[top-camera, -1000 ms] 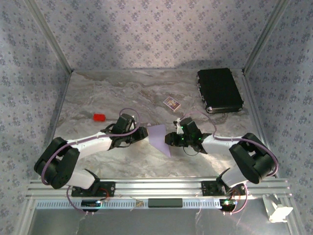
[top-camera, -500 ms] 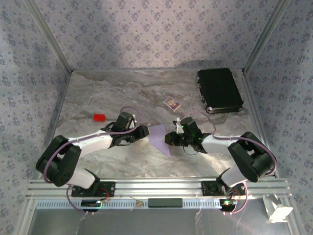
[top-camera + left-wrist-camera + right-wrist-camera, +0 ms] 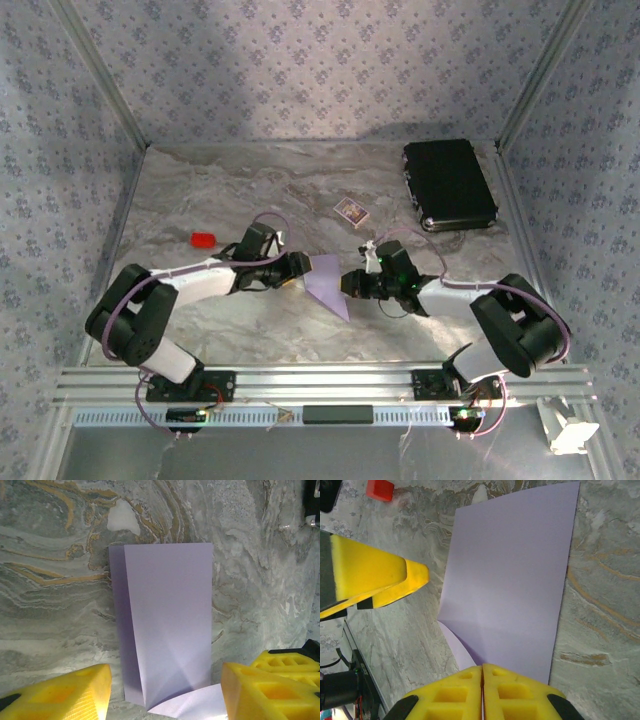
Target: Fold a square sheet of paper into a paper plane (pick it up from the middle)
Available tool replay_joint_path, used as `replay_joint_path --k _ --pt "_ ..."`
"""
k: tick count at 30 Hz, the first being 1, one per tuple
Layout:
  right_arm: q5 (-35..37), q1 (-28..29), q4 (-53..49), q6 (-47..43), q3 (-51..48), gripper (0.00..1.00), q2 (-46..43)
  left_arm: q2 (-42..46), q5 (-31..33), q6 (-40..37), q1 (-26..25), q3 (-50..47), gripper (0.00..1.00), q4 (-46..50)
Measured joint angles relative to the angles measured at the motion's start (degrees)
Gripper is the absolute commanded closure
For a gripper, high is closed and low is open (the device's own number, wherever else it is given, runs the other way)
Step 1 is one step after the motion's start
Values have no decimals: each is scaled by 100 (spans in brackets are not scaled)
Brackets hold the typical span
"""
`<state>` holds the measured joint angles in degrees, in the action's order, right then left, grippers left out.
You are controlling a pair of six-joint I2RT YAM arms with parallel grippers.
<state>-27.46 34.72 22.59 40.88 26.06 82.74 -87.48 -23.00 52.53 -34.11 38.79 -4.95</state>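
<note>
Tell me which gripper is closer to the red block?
Left. The left gripper sits between the red block and the lilac paper; the right gripper is past the paper.

Square sheet of paper (image 3: 327, 283) laid at centre, flanked by grippers.
Left gripper (image 3: 303, 268) placed at its left, right gripper (image 3: 347, 284) at its right; patterned card (image 3: 350, 210) behind.

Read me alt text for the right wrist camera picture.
A folded pale lilac sheet of paper lies on a marble table, with the right gripper shut at its near edge. The left gripper is at the left, a red block top left.
</note>
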Motion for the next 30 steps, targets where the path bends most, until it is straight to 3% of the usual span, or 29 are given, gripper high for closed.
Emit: replay_joint_path --k 11,18,21,25,30 --pt "-46 -129 37 0 -59 90 -72 -417 -223 68 0 175 57 -164" --pt "-46 -149 33 0 -63 89 -90 -658 -466 197 0 197 73 -520" --pt "-44 -149 20 7 -63 83 -92 -726 -483 282 0 201 83 -599" --pt "-26 -168 -175 13 -63 65 -219 -732 -387 498 0 195 97 -761" --pt "459 -173 -1154 -223 -35 47 -1139 -732 -138 800 -17 68 100 -1071"
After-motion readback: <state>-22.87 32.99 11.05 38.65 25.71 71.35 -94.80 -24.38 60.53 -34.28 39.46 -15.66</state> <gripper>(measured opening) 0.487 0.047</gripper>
